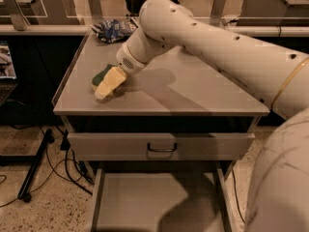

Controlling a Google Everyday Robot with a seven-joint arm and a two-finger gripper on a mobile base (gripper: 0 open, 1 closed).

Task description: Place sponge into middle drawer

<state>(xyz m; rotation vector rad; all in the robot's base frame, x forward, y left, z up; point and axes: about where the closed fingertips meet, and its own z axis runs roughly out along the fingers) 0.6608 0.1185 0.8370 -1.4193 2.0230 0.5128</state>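
Note:
The sponge [100, 76] lies on the left part of the grey cabinet top [193, 93]; its dark green face shows, and its pale yellow body merges with the gripper's pale tip. My gripper [109, 83] is at the end of the white arm, right on the sponge and covering most of it. The middle drawer [145, 202] is pulled out below the cabinet front; its flat grey floor shows, partly in the arm's shadow.
A blue-and-white snack bag [112, 29] lies at the back left of the top. A closed drawer front with a black loop handle [161, 148] sits above the open drawer. Cables and a black stand leg [36, 166] are on the floor at left. My arm spans the right side.

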